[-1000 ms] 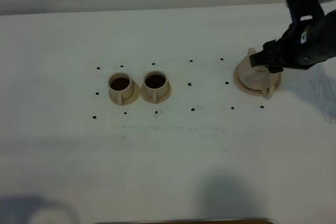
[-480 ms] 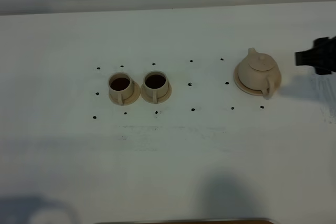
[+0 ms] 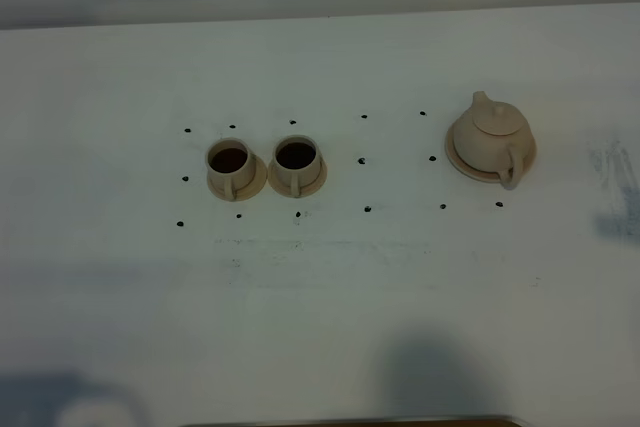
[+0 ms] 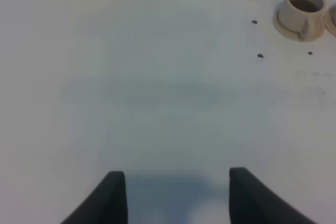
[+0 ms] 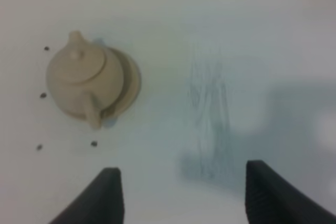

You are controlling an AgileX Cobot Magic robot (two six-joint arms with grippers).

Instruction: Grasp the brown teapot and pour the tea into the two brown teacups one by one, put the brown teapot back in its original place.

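Though unlabelled: teapot [image 3: 489, 137] on saucer [image 3: 461, 162]

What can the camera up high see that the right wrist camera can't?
Only the high camera shows the two brown teacups, both with dark tea in them, each on its small saucer.

Only the right wrist camera shows the right end effector, its two dark fingers apart with nothing between them, and it sits away from the pot.

Both show the brown teapot, lid on, resting on its wide saucer, plus small black dots on the white table.
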